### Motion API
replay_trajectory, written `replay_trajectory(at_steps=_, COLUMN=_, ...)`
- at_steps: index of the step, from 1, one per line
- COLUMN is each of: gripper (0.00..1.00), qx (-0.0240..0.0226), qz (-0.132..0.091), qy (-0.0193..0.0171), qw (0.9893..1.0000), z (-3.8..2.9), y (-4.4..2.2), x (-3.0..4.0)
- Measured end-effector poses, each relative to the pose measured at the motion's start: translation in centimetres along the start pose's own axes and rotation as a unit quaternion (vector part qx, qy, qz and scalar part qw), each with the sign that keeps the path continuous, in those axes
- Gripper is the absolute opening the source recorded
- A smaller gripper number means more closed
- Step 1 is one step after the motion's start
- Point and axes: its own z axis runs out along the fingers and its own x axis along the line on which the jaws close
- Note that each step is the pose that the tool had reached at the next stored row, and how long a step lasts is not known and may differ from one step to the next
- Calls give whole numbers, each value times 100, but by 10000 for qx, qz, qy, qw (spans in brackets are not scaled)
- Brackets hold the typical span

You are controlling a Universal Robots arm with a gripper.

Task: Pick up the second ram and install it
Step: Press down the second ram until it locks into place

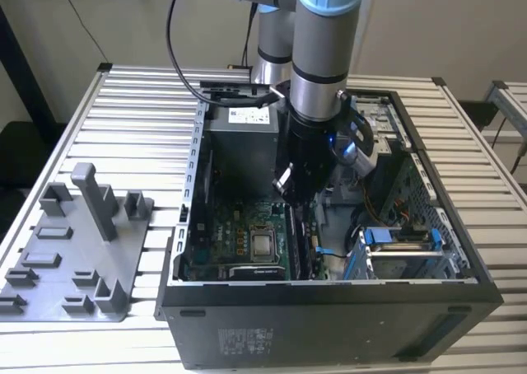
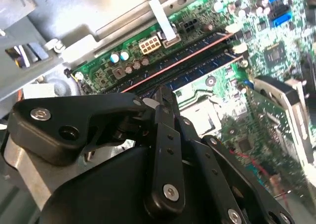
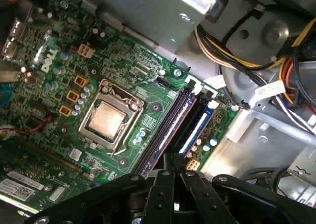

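My gripper (image 1: 292,197) reaches down inside the open computer case (image 1: 198,143), over the memory slots beside the processor socket (image 3: 108,120). Its black fingers (image 2: 163,110) are shut together with nothing visible between them. Two long dark sticks stand on edge in neighbouring slots. The second ram (image 3: 167,129), dark blue-black with a thin orange-lit top edge, is the one nearer the socket, and it also shows in the second wrist view (image 2: 207,70). The fingertips (image 3: 173,160) hover right over one end of it. Whether they touch it I cannot tell.
The grey power-supply box (image 1: 243,147) fills the back of the case. Bundled cables (image 3: 256,61) and a blue drive cage (image 1: 403,242) lie on the exterior view's right. A grey parts tray (image 1: 74,250) with upright fixtures sits on the slatted table at the exterior view's left.
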Motion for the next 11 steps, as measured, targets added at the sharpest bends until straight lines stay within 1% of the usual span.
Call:
replay_trajectory(at_steps=3, gripper=11, qx=0, qz=-276, qy=-26, qw=9996, z=0, y=0, x=0)
replay_trajectory(at_steps=6, gripper=11, qx=0, qz=-540, qy=-50, qw=9985, z=0, y=0, x=0)
replay_trajectory(at_steps=9, gripper=11, qx=0, qz=-814, qy=-75, qw=9967, z=0, y=0, x=0)
replay_trajectory(at_steps=11, gripper=11, qx=0, qz=-1000, qy=-92, qw=9949, z=0, y=0, x=0)
